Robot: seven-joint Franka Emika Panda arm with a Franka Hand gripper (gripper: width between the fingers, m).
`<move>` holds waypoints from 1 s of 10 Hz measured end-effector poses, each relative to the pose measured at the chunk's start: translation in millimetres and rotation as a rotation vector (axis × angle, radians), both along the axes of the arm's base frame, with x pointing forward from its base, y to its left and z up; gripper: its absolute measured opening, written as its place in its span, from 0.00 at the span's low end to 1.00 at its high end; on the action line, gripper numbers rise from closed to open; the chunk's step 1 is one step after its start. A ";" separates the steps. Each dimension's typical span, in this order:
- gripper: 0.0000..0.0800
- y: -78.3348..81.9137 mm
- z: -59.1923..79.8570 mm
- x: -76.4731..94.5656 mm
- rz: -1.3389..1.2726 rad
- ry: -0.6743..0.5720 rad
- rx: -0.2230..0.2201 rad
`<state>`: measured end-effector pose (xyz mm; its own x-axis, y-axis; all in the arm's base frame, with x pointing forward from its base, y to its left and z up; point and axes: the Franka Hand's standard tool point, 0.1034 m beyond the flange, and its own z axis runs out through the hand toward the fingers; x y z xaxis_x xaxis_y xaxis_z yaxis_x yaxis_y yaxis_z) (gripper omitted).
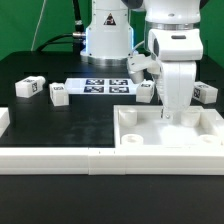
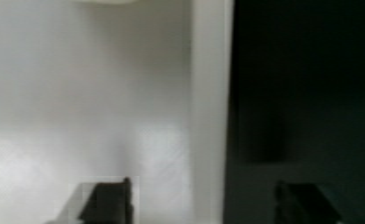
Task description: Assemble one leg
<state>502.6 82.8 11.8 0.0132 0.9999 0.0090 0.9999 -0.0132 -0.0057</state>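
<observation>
The leg (image 1: 147, 92) lies just behind the tray (image 1: 160, 148), apart from the gripper (image 1: 172, 117). The arm points straight down into the tray, fingers (image 2: 104, 200) partly open, holding nothing.

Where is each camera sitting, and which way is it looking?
Exterior view: off the arm, facing the robot's base across the black table; shows a leg, marker board, tray-like piece, arm and gripper.
Wrist view: on the wrist, looking down past two dark fingertips at the tray-like piece and a dark surface beside it.
Shared: gripper and tray-like piece.
</observation>
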 end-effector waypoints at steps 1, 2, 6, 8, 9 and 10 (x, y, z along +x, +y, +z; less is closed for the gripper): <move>0.76 0.0 -0.1 -0.1 0.000 0.000 0.000; 0.76 0.0 -0.1 -0.1 0.000 0.000 0.000; 0.81 -0.1 -0.2 -0.1 0.000 0.000 0.000; 0.81 -0.1 4.2 -7.0 -0.046 -0.006 0.001; 0.81 2.6 13.3 -21.2 -0.133 -0.002 -0.007; 0.81 10.3 25.6 -32.6 -0.198 -0.006 -0.015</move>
<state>470.1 93.1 37.4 0.2095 0.9778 -0.0055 0.9778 -0.2095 0.0014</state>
